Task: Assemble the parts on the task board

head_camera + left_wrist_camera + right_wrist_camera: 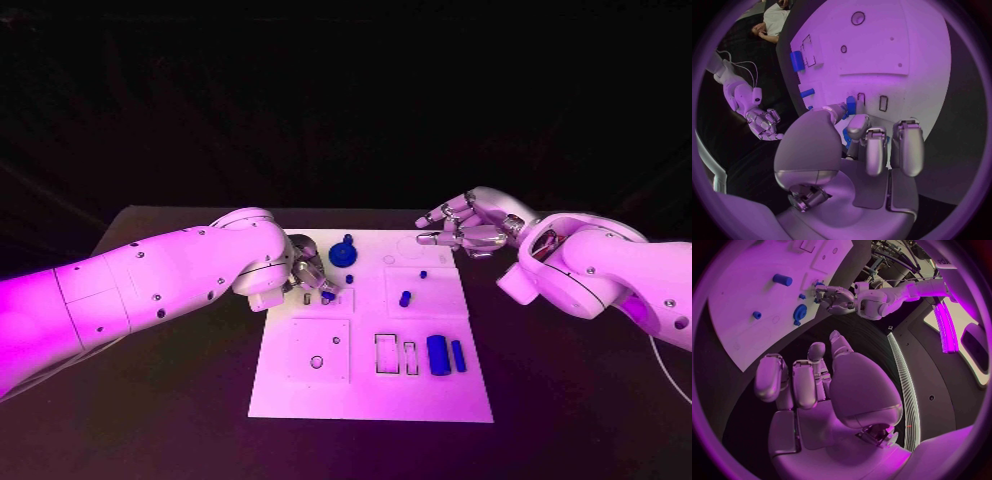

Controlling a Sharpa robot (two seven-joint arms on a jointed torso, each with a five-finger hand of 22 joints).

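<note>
Left hand (309, 277) is down on the far-left part of the white task board (368, 395), pinching a small blue part (850, 106) between thumb and fingertips over the narrow slots there; that spot still shows in the head view. Right hand (464, 226) hangs above the table just off the board's far right corner, fingers loosely curled and apart, holding nothing. Blue round knob (343, 252) stands just beside the left hand. Two blue bars (446, 355) lie near the rectangular slots mid-right; two small blue pegs (407, 297) sit mid-board.
</note>
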